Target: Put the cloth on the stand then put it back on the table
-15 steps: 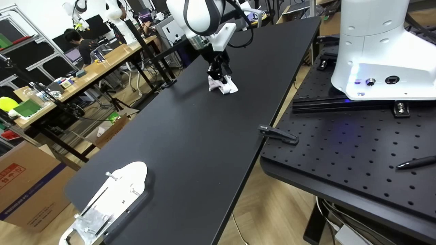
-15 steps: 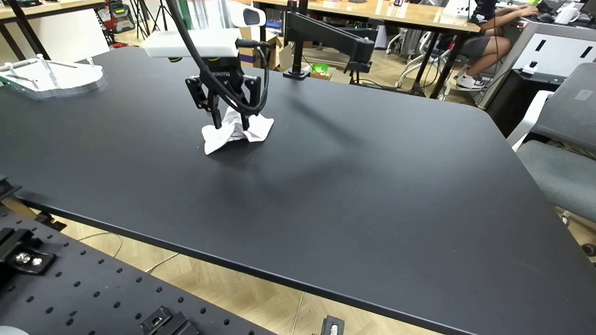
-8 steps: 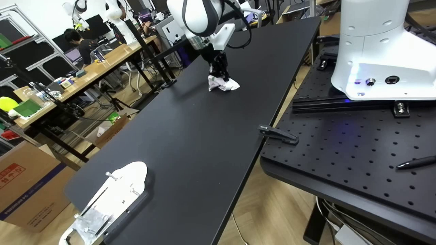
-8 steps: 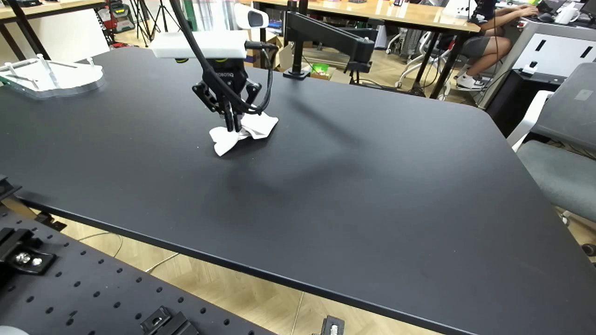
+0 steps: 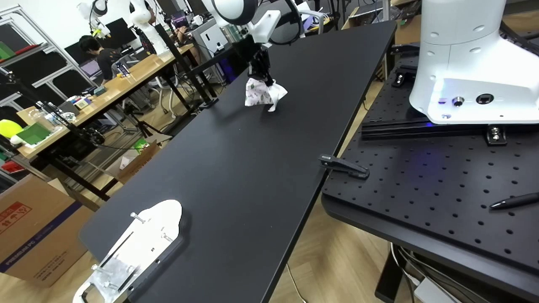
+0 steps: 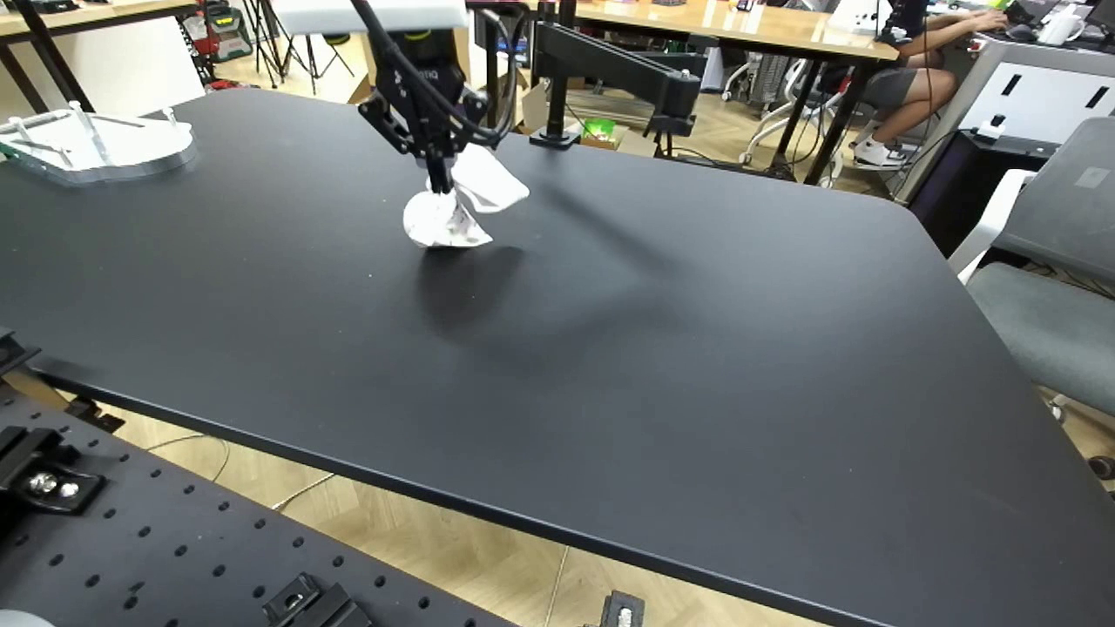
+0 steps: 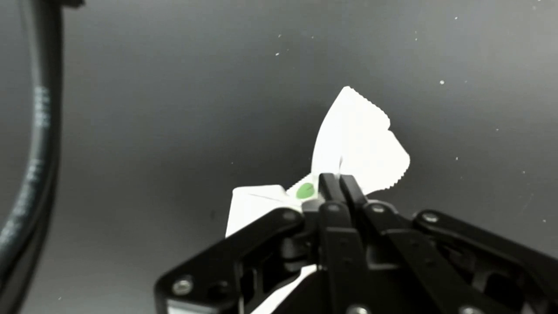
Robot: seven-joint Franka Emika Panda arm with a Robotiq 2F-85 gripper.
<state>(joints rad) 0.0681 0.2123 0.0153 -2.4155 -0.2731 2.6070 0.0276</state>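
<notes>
The white cloth (image 5: 259, 93), patterned with small marks, hangs bunched from my gripper (image 6: 442, 187), just above the dark table (image 6: 662, 366). In the wrist view the black fingertips are pressed together on the cloth (image 7: 355, 139), whose folds spread out on both sides; a green spot shows on one fold. The fingers hide the pinched middle. A black post with a jointed arm (image 6: 610, 65) is fixed at the table's far edge, and a white plate with upright pegs (image 5: 147, 235) lies at one end. Which of these is the stand I cannot tell.
A black clamp (image 5: 344, 166) sits at the table edge beside the perforated mounting board (image 5: 421, 189), which carries the robot base (image 5: 471, 63). A cable runs down beside the gripper in the wrist view. A grey chair (image 6: 1054, 287) stands past one table end.
The gripper's fingers have come together on the cloth. It has since risen, lifting the cloth from the table so that its folds hang down.
</notes>
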